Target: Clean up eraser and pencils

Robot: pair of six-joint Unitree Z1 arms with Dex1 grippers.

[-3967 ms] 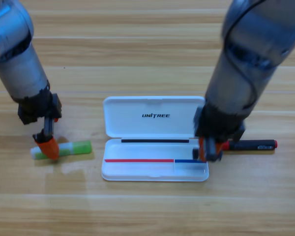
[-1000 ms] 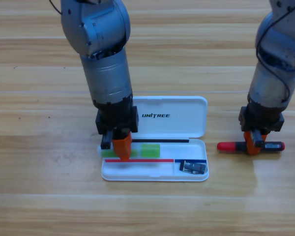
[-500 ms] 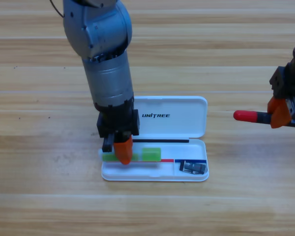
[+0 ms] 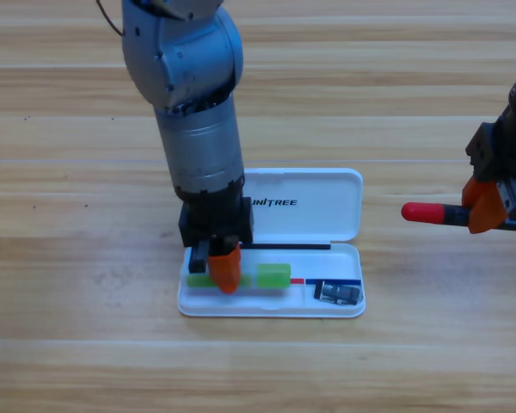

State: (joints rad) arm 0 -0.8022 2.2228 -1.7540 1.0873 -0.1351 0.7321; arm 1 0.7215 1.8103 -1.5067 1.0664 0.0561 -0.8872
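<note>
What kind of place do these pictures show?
Probably a robot lab bench: a wooden table, an open white pencil case, and two pincers, left on the green pencil, right lifting the red one.

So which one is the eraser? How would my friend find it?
Find the open white case in the middle of the table. Look in its small bottom-right pocket: the eraser lies there, a short dark block. The green pencil beside it, under the left gripper, is much longer and bright.
</note>
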